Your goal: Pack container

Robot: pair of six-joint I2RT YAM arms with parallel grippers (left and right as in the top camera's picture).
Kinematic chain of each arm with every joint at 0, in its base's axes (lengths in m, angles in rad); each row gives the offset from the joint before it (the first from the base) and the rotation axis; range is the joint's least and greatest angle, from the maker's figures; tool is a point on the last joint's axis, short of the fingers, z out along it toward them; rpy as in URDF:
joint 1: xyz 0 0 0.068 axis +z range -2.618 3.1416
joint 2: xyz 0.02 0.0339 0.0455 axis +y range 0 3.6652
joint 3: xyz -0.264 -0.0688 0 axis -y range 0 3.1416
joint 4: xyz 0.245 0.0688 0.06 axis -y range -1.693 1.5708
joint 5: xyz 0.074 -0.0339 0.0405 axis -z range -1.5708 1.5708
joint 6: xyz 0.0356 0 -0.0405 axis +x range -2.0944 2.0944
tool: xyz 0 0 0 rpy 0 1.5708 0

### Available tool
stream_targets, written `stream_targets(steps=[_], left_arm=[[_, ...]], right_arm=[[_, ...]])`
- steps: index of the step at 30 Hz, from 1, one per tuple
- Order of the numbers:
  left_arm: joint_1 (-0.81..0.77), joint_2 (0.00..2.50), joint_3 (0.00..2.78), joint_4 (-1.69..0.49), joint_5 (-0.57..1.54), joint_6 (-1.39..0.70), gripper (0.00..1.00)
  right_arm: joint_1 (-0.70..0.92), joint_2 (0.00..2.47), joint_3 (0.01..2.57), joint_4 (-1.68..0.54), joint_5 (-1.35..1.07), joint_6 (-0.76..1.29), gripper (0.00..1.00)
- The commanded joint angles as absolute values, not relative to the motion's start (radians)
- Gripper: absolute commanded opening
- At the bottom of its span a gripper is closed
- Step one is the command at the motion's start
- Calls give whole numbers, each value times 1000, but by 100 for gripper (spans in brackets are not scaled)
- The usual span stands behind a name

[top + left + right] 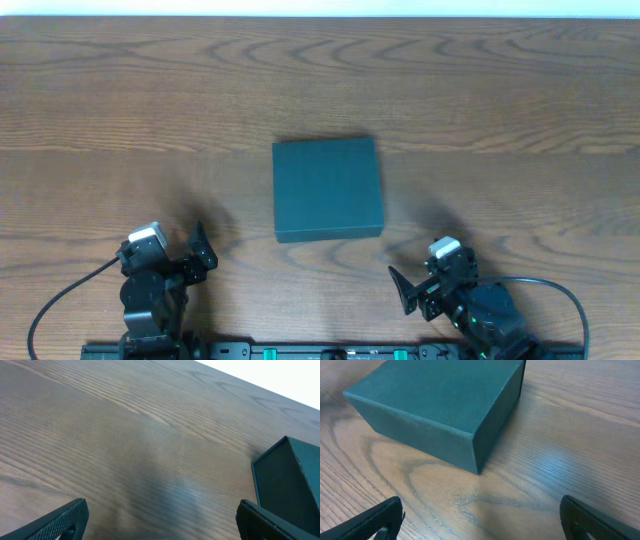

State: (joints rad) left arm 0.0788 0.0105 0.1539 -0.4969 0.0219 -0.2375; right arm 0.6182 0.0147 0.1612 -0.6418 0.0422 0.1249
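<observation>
Closed teal container [328, 188] sits ahead-left of right gripper [480, 515], ahead-right of left gripper [162, 510]. Both spread wide, holding nothing. Right looks marginally nearer.

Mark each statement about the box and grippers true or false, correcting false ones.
1. The dark teal-green matte rectangular box is closed. True.
2. The left gripper grasps the box. False: it stands open, apart from the box.
3. The right gripper is open and empty. True.
4. The box sits at the far edge of the brown wooden table. False: it sits near the middle, ahead of both grippers.
</observation>
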Motion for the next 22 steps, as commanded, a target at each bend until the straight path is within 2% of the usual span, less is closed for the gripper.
stream_targets(steps=[1, 22], left_arm=[[86, 4, 138, -496, 11, -247, 95], [86, 4, 138, -496, 11, -247, 95]], right_arm=[[607, 5, 155, -647, 63, 115, 99], [607, 5, 155, -647, 63, 115, 99]])
